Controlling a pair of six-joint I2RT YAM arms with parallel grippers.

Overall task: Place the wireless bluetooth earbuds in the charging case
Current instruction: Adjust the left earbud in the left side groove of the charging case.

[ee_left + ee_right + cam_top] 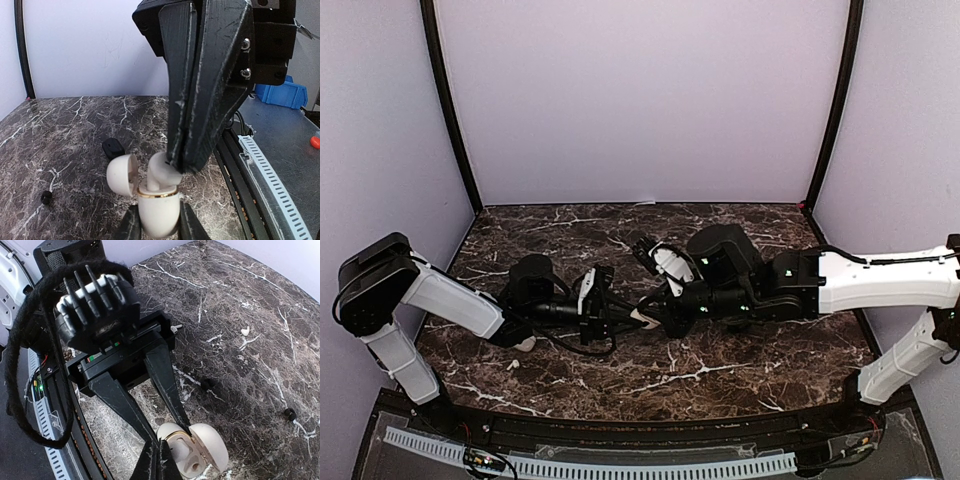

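Seating step; white earbud (159, 174) stands half out of the open charging case (157, 212), lid swung aside; right end effector (181, 162) closed tight, tips on the bud's top, can't tell if pinching or just pressing; left end effector (159, 226) gripping the case body, upright; best to push straight down along the socket, light force, left bracing firm; both arms stretched low over the counter (75, 130), wrists meeting mid-counter.
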